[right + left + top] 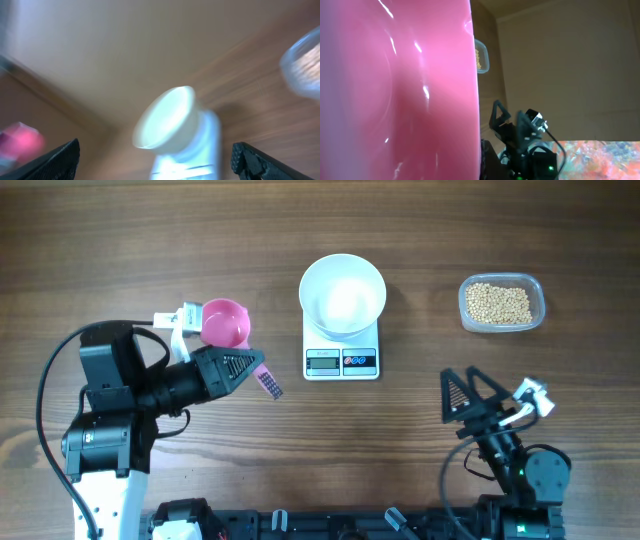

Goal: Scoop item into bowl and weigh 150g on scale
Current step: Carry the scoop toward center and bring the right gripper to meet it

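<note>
Clamping pink scoop [225, 323], left gripper [255, 367] near left edge of scale [341, 361]; right gripper [468, 394] wide apart, empty.

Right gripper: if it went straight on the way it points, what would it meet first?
Likely the bowl on the scale, which sits centred ahead in its blurred wrist view; depth is unclear.

bowl [343, 295]: round, white, upright, sitting on scale | scale [341, 350]: flat white square, centre, display along near edge | beans [500, 303]: pale-tan, heaped in clear tub [541, 305], far right
</note>
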